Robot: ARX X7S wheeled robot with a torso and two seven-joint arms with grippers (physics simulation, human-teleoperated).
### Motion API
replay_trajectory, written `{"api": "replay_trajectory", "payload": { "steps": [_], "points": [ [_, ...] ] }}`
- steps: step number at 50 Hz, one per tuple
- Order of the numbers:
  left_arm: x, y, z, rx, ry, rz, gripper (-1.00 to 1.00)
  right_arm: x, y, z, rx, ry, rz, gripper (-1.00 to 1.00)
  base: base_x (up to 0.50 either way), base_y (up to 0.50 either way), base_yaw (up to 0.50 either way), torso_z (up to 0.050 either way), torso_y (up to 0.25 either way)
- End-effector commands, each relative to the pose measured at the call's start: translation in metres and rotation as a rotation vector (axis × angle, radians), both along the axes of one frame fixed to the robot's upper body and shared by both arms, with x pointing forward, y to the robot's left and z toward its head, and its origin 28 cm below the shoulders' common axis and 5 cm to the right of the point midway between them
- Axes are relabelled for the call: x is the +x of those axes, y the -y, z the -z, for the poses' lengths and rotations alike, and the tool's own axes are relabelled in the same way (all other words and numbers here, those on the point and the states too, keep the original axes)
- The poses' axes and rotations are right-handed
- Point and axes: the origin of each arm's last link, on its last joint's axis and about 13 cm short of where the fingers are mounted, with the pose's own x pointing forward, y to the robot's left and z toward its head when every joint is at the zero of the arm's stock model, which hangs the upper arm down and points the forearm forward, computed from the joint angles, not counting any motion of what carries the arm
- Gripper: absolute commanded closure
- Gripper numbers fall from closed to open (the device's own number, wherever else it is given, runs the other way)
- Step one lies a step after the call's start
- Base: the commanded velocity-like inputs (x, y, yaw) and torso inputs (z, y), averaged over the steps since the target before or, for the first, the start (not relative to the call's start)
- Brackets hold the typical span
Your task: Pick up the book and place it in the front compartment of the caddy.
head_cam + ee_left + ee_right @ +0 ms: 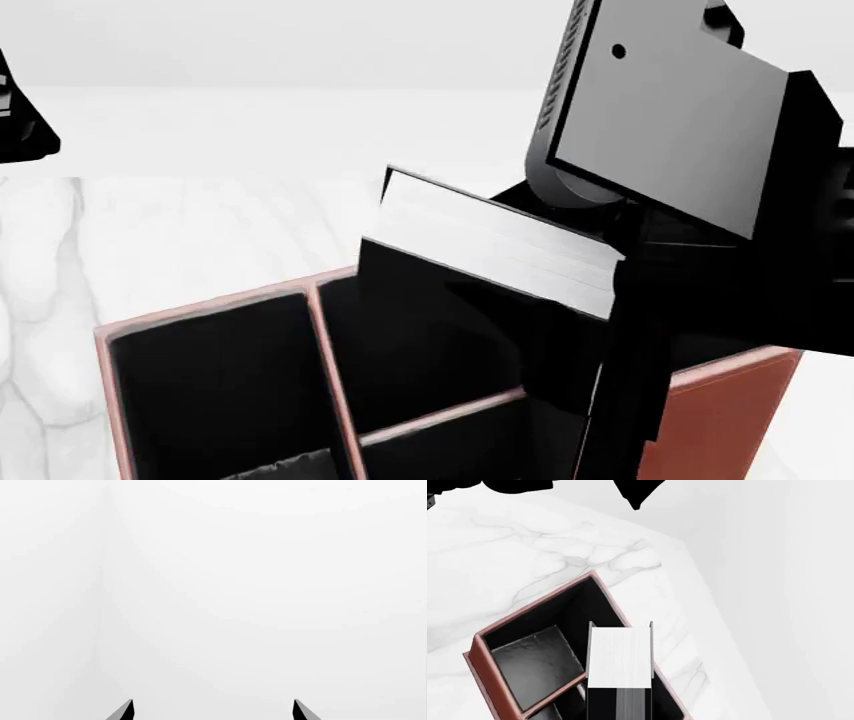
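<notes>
Black, stiff, thick book (487, 255) hanging tilted over caddy (727, 420), pinched by right fingers (627, 235); left fingers (130, 711) spread, holding nothing.

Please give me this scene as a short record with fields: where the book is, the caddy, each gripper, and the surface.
book: black cover, white page edges, tilted, lower end inside the caddy
caddy: reddish-brown box, black lining, thin partitions
right gripper: jaws shut on the book, arm above the caddy
left gripper: jaws open, nothing between them, faces a blank white area
tabletop: white marble with grey veins, caddy rests on it
book's cell: partly hidden by the arm; exact cell uncertain
</notes>
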Motion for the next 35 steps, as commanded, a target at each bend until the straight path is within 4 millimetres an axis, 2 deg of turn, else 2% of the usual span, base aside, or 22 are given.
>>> {"api": "replay_trajectory", "payload": {
  "steps": [1, 35],
  "points": [
    [0.0007, 0.0003, 0.0006, 0.002, -0.003, 0.001, -1.00, 0.0050, 0.0016, -0.0057, 0.031, 0.072, 0.029, 1.00, 0.00, 0.00, 0.00, 0.000, 0.000],
    [0.0012, 0.0002, 0.0008, 0.002, -0.003, 0.000, -1.00, 0.0100, 0.0003, -0.0034, 0.032, 0.109, 0.039, 1.00, 0.00, 0.00, 0.00, 0.000, 0.001]
  ]
}}
